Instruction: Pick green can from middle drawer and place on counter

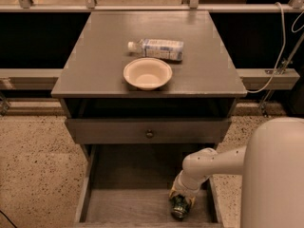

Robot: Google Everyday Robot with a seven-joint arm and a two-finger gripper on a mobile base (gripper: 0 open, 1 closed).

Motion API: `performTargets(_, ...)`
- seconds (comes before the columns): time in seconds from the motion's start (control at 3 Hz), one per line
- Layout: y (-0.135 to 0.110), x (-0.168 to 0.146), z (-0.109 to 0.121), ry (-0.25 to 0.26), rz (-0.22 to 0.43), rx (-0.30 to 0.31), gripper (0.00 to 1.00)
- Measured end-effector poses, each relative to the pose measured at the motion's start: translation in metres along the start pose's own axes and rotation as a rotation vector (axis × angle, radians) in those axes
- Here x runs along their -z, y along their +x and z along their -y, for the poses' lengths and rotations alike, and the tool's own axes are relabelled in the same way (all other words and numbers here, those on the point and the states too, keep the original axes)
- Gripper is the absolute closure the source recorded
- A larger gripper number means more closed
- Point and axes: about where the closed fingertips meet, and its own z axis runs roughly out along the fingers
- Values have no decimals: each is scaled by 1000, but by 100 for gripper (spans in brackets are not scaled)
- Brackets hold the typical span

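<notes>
The green can (178, 209) is in the front right corner of the open middle drawer (126, 204), its silver top facing the camera. My gripper (182, 197) reaches down into the drawer from the right on a white arm (213, 163) and sits right over the can's far end, touching or almost touching it. The counter (99, 61) is the flat grey-brown top of the cabinet, above and behind the drawer.
A cream bowl (147, 73) and a clear plastic bottle (159, 48) lying on its side are on the counter. A shut drawer front with a small round knob (149, 133) overhangs the open drawer. My white arm body (278, 175) fills the lower right. Speckled floor lies to the left.
</notes>
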Motion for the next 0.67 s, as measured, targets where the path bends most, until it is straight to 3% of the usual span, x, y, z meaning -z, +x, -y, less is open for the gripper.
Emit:
performTargets(0.33,-1,14,4,73,-9,18,73)
performTargets(0.67,-3,68,41,282,-40,37,71)
